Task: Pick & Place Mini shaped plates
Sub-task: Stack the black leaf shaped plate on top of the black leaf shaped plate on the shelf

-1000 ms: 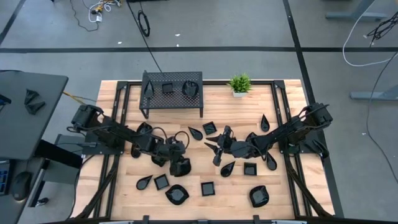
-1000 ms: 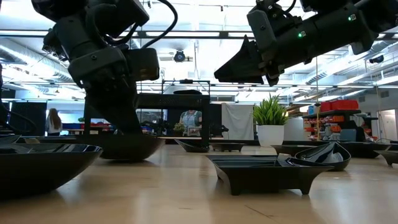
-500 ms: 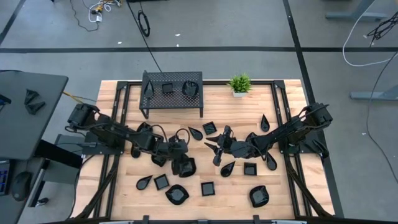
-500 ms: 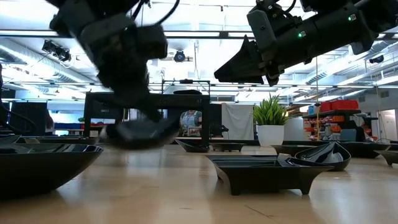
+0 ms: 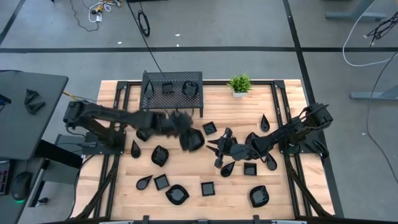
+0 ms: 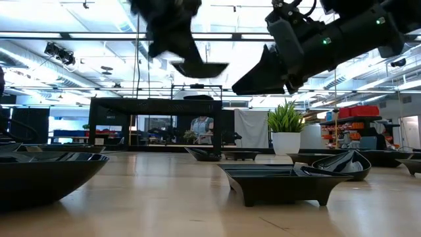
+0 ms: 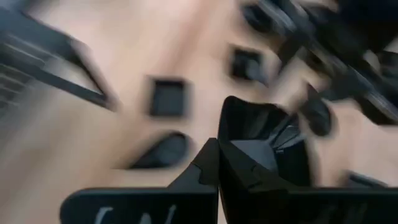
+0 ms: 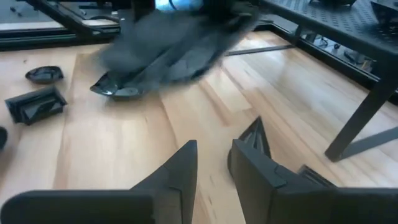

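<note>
Holding a small black dish clear of the table, near the rack: left gripper clamped on its rim. Right gripper parted, empty, above other dishes mid-table.

Rack at table's far edge, left of centre; three small dishes on top. Potted plant just right of rack, same far edge. Left gripper near table centre, in front of rack's right end, dish clamped in it, raised above tabletop. Right gripper just right of it, near centre. Loose dishes scattered between grippers and across near half; row of them along near edge. More dishes at right, beside right arm.
</note>
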Robot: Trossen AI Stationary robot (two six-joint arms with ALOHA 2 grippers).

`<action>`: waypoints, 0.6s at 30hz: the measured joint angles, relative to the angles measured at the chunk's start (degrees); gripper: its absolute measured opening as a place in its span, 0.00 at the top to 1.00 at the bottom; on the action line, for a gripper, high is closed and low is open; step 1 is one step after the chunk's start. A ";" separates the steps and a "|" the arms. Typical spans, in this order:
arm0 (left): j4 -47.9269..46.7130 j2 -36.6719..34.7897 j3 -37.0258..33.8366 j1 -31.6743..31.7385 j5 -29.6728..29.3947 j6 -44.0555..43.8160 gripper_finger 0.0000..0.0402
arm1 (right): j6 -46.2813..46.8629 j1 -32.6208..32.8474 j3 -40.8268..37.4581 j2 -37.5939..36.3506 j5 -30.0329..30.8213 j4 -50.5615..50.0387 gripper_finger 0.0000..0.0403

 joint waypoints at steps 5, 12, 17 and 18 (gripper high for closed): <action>-5.83 -0.09 11.30 10.50 -1.78 5.56 1.00 | 0.09 0.34 0.00 0.00 -0.01 0.08 0.74; -5.44 -0.10 12.99 27.14 -1.34 5.25 1.00 | 0.17 0.37 0.00 0.00 0.01 1.12 0.74; 0.26 0.42 7.87 34.22 2.08 1.12 0.99 | 0.16 0.37 0.00 0.00 0.01 1.41 0.74; 1.56 0.51 7.05 34.92 2.99 0.65 0.99 | 0.07 0.39 0.00 0.00 0.00 1.45 0.74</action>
